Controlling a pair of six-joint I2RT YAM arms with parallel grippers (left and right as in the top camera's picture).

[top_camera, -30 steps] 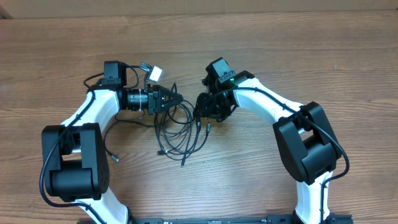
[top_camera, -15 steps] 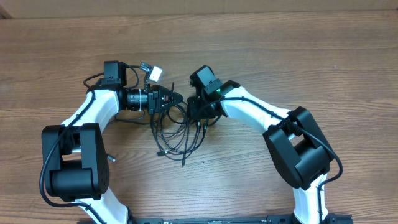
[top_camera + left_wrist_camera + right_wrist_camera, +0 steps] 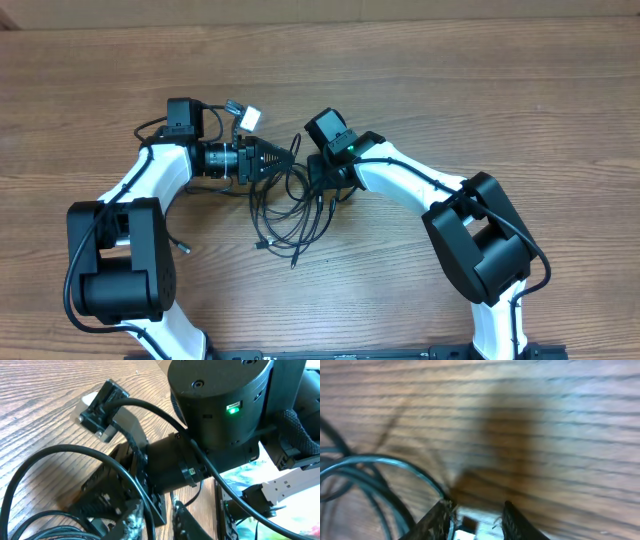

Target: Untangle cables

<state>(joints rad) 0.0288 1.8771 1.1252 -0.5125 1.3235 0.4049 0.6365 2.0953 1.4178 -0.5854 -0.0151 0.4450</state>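
The cables point(image 3: 290, 215) are thin black cords lying in a tangled loop on the wooden table, in front of both grippers. My left gripper point(image 3: 290, 160) points right at the top of the tangle. In the left wrist view its fingers point(image 3: 134, 519) stand narrow, and one black cable point(image 3: 60, 449) runs between them. My right gripper point(image 3: 318, 178) is close beside it, nearly tip to tip. In the blurred right wrist view a pale plug-like piece fills the gap of the right gripper point(image 3: 476, 510). A cable point(image 3: 395, 461) curves in to its left finger.
A white-and-black camera is mounted on my left gripper, and the right arm's own wrist camera shows in the left wrist view. A small loose plug point(image 3: 183, 252) lies by the left arm. Both arm bases stand at the near edge.
My right arm swung left toward the left gripper and its jaws narrowed. A cable strand now arches up between the two grippers. The left arm stayed put.
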